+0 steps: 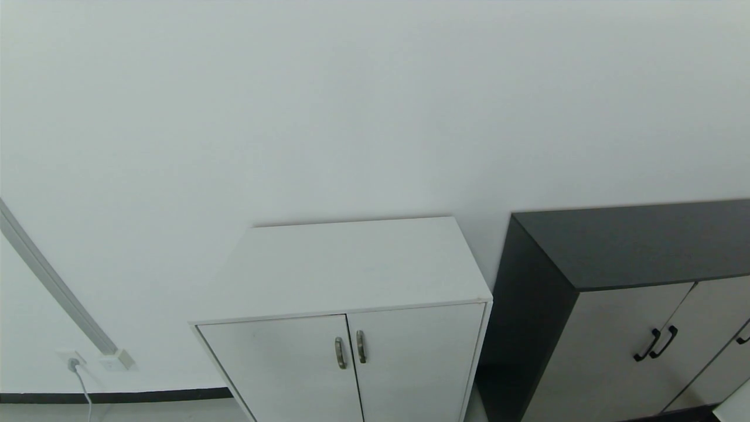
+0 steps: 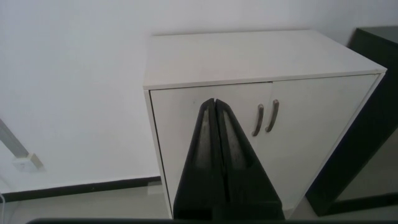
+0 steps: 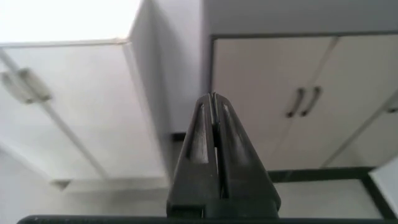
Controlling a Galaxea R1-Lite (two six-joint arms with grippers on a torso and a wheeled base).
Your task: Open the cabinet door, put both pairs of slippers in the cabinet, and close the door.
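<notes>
Left gripper (image 2: 215,102) and right gripper (image 3: 214,96), both mine, sit pinched closed, empty; white cabinet (image 1: 345,264) at twelve o'clock, doors (image 1: 281,363) closed.

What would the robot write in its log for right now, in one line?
cabinet: shut | left gripper: shut, empty, before cabinet | right gripper: shut, empty | next: open door
</notes>
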